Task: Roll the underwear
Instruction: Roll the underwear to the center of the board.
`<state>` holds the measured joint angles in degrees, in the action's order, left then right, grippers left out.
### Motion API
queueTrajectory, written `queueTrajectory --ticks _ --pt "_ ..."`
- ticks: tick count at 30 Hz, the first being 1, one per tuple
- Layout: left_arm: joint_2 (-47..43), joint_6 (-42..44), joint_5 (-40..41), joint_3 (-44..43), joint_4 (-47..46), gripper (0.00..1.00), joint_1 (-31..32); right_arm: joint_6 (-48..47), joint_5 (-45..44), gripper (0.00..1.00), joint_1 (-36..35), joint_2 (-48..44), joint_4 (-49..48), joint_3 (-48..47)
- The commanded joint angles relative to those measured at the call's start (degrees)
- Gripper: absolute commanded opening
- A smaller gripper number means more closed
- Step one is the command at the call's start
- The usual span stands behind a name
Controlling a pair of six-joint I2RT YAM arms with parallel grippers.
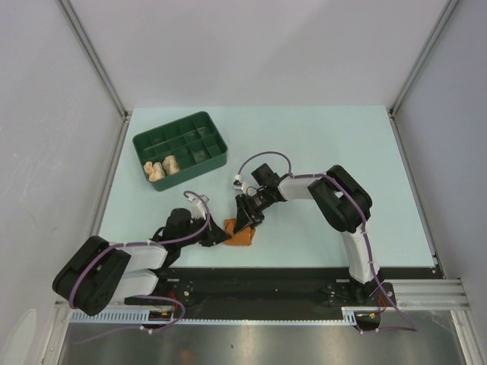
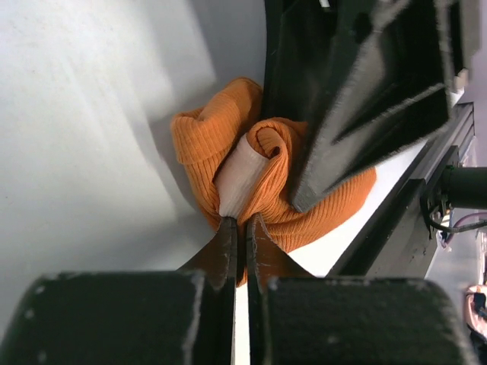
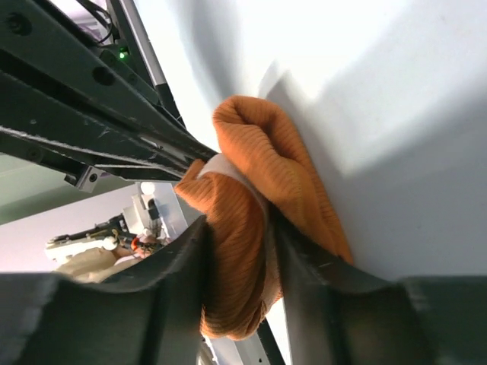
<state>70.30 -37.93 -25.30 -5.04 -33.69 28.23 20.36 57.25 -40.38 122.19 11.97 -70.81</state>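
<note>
The orange underwear lies half-rolled near the front edge of the table, between both arms. The left claw pinches its cream edging and the right claw opens around a fold. Best to turn slowly, pinch taut, so the roll winds tight.

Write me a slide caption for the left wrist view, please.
Left pincer pinches the cream edging of the rust-orange underwear while the right pincer opens around its bunched fabric.
</note>
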Motion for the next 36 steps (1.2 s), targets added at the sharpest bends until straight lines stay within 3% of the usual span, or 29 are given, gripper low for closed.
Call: queueTrajectory --ticks 1,4,11,22,36 --pt "1.16 -0.21 7.72 -0.23 9.86 0.0 0.51 -4.01 -8.74 0.51 1.18 -1.86 4.11 -0.03" --pt "0.19 -1.35 8.77 0.03 11.62 0.0 0.6 -5.68 -8.83 0.62 2.58 -4.67 5.43 -0.21" --pt "-3.06 -2.5 9.57 0.03 13.82 0.0 0.6 -10.86 -8.39 0.68 5.49 -9.95 2.81 -0.3" --pt "-3.86 -1.97 9.39 -0.32 15.59 0.0 0.51 -8.23 -1.89 0.74 4.7 -2.4 -10.29 -0.3" --pt "-4.38 -1.0 10.18 -1.73 17.61 0.0 0.51 -16.76 0.4 0.73 0.57 -2.48 4.9 -0.3"
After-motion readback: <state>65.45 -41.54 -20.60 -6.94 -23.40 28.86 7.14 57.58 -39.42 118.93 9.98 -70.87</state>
